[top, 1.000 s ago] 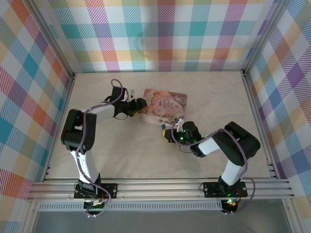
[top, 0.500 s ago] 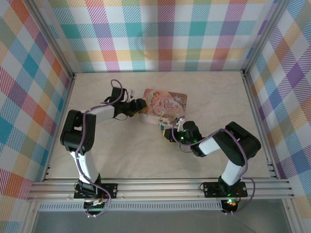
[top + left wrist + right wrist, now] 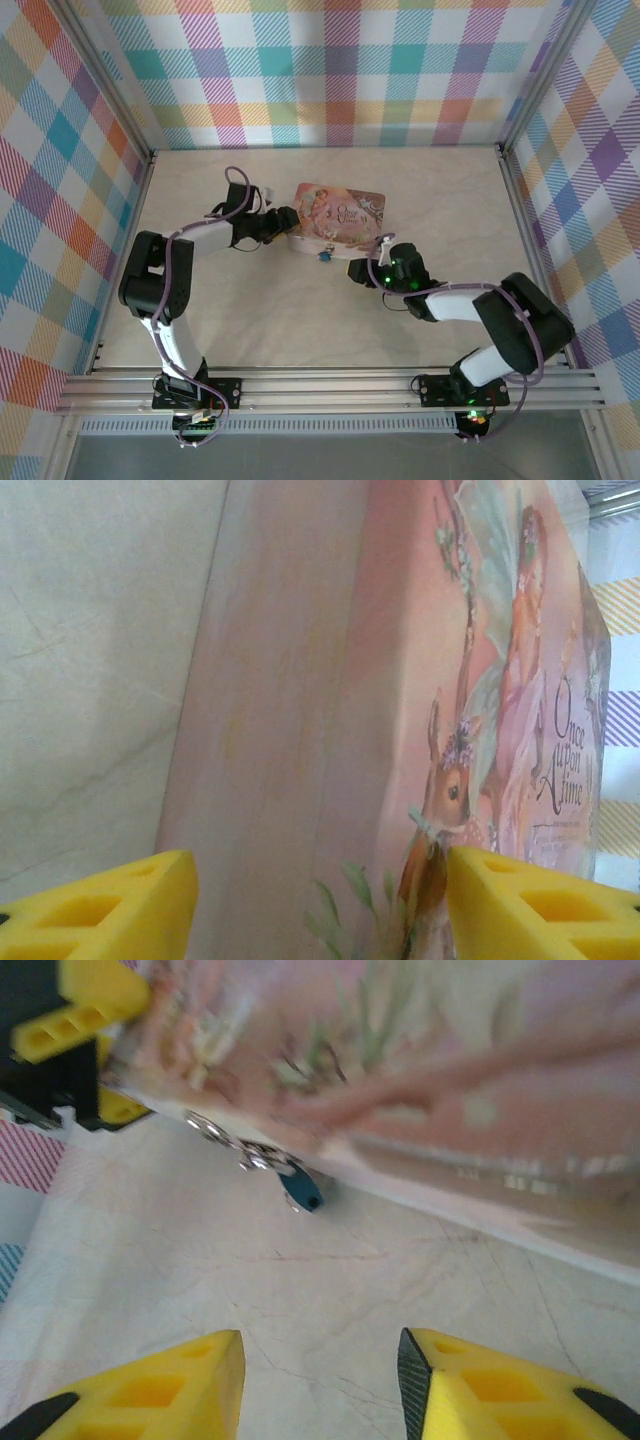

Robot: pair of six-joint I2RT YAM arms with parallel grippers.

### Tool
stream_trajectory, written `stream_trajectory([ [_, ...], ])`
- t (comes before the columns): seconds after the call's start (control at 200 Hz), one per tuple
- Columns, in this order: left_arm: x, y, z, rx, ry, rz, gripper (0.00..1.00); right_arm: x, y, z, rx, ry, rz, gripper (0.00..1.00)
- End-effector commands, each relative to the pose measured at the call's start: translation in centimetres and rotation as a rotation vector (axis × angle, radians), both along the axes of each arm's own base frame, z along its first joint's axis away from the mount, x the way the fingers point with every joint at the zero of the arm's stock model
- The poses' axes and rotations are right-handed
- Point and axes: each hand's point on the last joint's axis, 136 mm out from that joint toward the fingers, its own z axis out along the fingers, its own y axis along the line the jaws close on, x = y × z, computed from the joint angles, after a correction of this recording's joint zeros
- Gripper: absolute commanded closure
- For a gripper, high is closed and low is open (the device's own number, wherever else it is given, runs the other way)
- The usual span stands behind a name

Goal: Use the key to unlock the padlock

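The padlock (image 3: 325, 254) is a tiny blue body on a silvery shackle, hanging at the front edge of the pink tin (image 3: 340, 212). In the right wrist view the padlock (image 3: 302, 1190) rests against the table below the tin (image 3: 450, 1060). My right gripper (image 3: 356, 269) stands open a short way in front of it, its jaws (image 3: 320, 1365) holding nothing. My left gripper (image 3: 288, 222) is shut on the tin's left end, and the tin (image 3: 300, 680) sits between its yellow fingers (image 3: 100, 900). I cannot make out the key.
The tin lies mid-table on the pale marble-look surface (image 3: 250, 300). Checked walls (image 3: 330, 70) close in the back and both sides. A metal rail (image 3: 330, 385) runs along the near edge by the arm bases.
My right gripper has gone from shut to open and drawn back to the right, away from the padlock. The padlock now hangs free. The left arm barely moved.
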Motion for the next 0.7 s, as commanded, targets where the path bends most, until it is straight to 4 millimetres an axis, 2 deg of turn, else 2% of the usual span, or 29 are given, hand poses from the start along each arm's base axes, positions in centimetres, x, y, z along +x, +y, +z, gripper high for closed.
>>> stream_trajectory([
  [0.0, -3.1, 1.6, -3.6, 0.094, 0.129, 0.016, 0.36, 0.9, -0.5, 1.9, 0.021, -0.033, 0.006, 0.51],
  [0.08, -3.6, 1.5, -3.7, 0.099, 0.133, 0.013, 0.36, 1.6, -0.7, 2.8, 0.040, -0.046, 0.008, 0.49],
  [0.295, -4.9, 1.3, -3.7, 0.107, 0.137, 0.005, 0.36, 3.7, -1.0, 3.6, 0.059, -0.063, 0.010, 0.49],
  [0.47, -5.9, 0.9, -3.6, 0.109, 0.146, -0.006, 0.36, 5.4, -0.9, 3.7, 0.062, -0.069, 0.023, 0.49],
  [0.7, -7.6, 0.3, -2.5, 0.111, 0.134, -0.011, 0.36, 7.3, -0.8, 3.6, 0.085, -0.095, 0.039, 0.49],
])
